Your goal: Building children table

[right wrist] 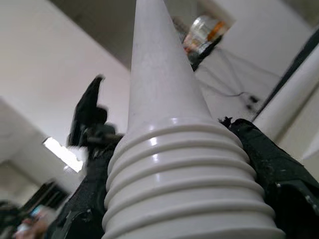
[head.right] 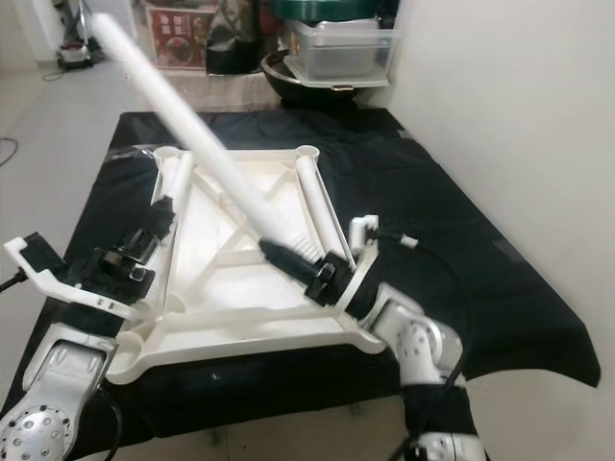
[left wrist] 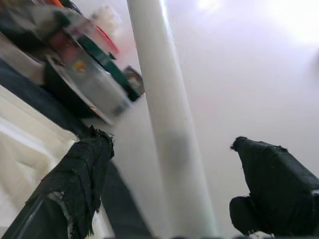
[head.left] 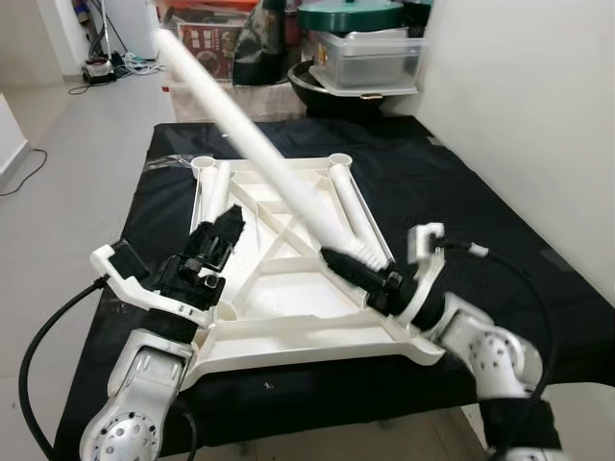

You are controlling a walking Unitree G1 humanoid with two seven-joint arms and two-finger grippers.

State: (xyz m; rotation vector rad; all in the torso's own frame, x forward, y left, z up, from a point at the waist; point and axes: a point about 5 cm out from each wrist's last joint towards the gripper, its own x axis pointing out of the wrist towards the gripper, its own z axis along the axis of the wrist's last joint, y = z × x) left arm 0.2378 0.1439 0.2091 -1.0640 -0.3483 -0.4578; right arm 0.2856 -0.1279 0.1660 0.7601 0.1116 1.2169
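One leg in hand: the right gripper is clamped on the threaded end of a long white table leg; the ribbed threads sit between its black fingers in the right wrist view.
Leg axis: it runs from the grip up and away toward the robot's far left, free end high above the far edge of the black cloth, steeply tilted, not upright.
Tabletop: the white tabletop lies upside down on the black cloth, ribs up, right in front of both arms.
Sockets: round sockets show at the two far corners, far-left socket and far-right socket; the near corners are partly hidden by the arms.
Spare legs: three more white legs lie on the underside, two along the left rib, one along the right rib.
Left gripper: the left gripper hovers over the left side of the tabletop, fingers spread apart, holding nothing; in its wrist view the leg passes between its fingers without touching.
Key relation: threaded end is low, near the tabletop's near-right area; the right arm carries it, the left is nearest to steady the shaft.
Judgement: the leg probably must swing upright and its threads meet a corner socket before turning.
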